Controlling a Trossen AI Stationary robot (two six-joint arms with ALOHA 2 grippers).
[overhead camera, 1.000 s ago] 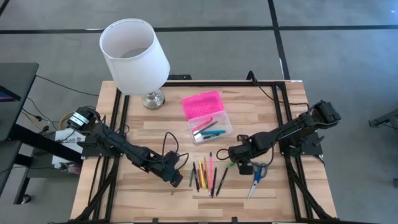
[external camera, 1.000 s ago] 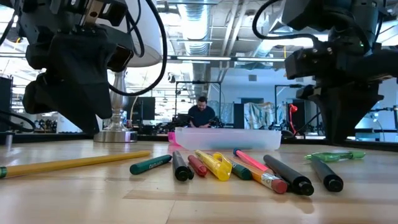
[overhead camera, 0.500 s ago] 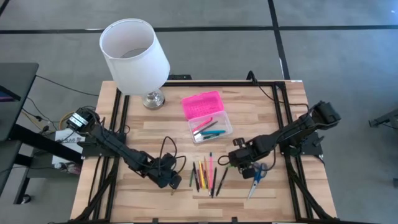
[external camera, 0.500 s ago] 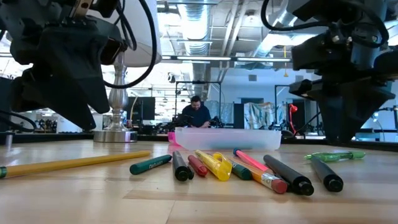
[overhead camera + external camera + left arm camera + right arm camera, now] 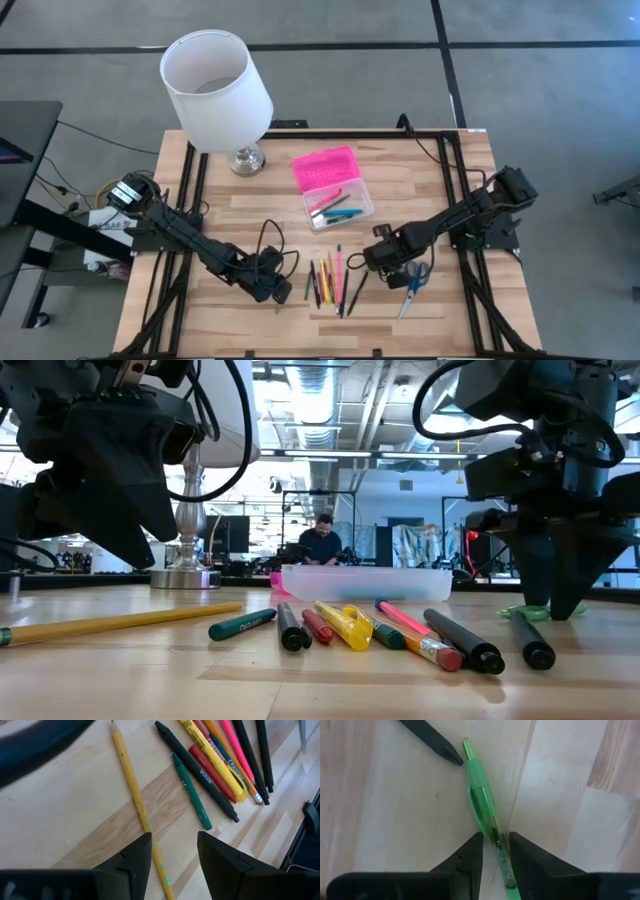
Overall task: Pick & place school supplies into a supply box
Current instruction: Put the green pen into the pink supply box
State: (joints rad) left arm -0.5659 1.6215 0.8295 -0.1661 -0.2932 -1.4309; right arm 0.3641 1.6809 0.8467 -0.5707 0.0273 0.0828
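Note:
The school supplies, several pens, pencils and markers (image 5: 335,280), lie side by side on the table near its front. The supply box (image 5: 340,205) lies open behind them, its pink lid (image 5: 325,168) folded back, with a few pens inside. My right gripper (image 5: 496,857) points down, open, one finger on each side of a green pen (image 5: 483,800) that lies flat on the wood. My left gripper (image 5: 172,865) hangs open above the table, over a yellow pencil (image 5: 131,790) lying left of the pile. Blue-handled scissors (image 5: 412,282) lie beside the right gripper.
A white-shaded lamp (image 5: 215,85) stands at the table's far left. Black frame rails (image 5: 465,210) run along both sides. A black pen's tip (image 5: 436,742) lies close to the green pen's end. A person (image 5: 322,545) sits far behind the table.
My right gripper has sunk to the table and now straddles the green pen; it has opened a little on the way down. The pens and pencils have stayed where they were.

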